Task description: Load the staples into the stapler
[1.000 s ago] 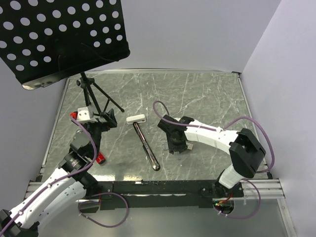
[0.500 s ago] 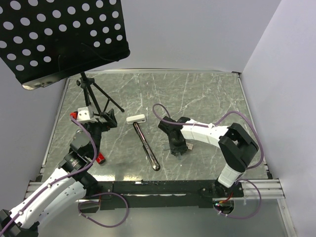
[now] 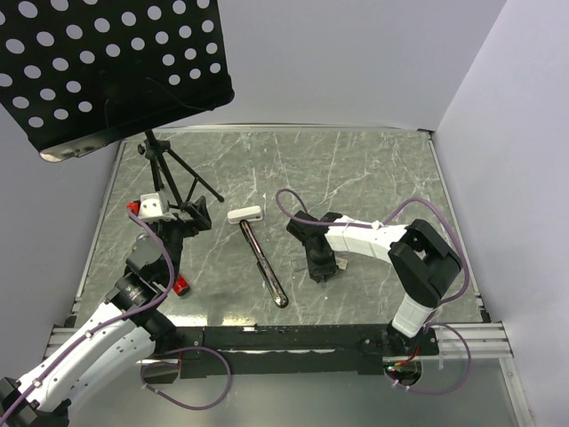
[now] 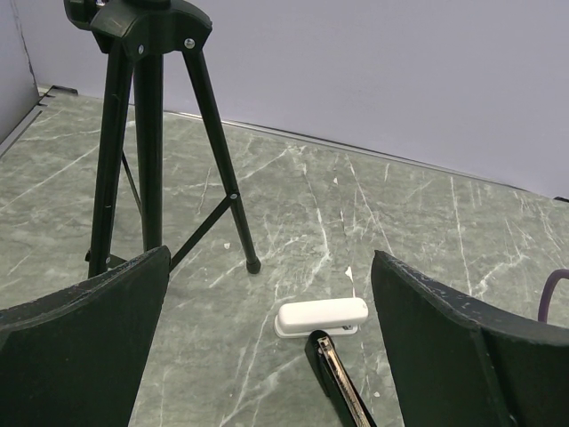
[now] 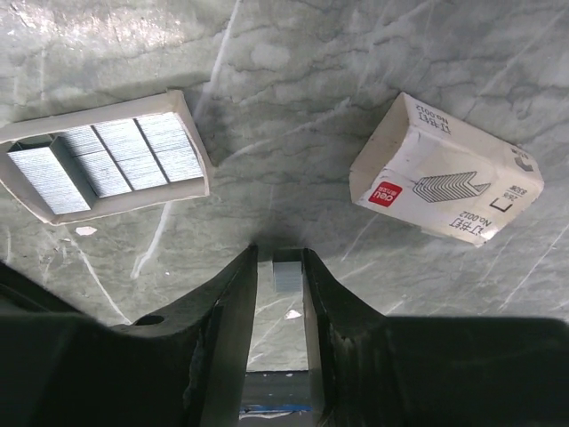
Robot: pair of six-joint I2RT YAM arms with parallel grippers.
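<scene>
- The right arm has swung its elbow in toward the middle of the table (image 3: pixel 373 169), and the right gripper (image 3: pixel 322 267) has slid a bit nearer the front edge.
- The left arm has not moved.
- In the right wrist view, the right gripper (image 5: pixel 280 258) points down at the table with its fingers (image 5: pixel 233 302) close together.
- A small grey strip of staples (image 5: pixel 287 271) sits in the thin gap between them. I cannot tell if they squeeze it.
- A pale tray of staples (image 5: pixel 107 165) lies flat on the table, up and to the left in that view.
- The staple box (image 5: pixel 444 182), white with red print, lies to the right, apart from the tray.
- The stapler (image 3: pixel 246 213) lies opened out near the middle of the table, left of the right gripper. A separate white thing lies at its far end, and its long dark metal part (image 4: pixel 342 391) reaches toward the front.
- The left gripper (image 4: pixel 269 258) is spread wide apart with nothing in it, beside the black tripod (image 4: pixel 147 133).
</scene>
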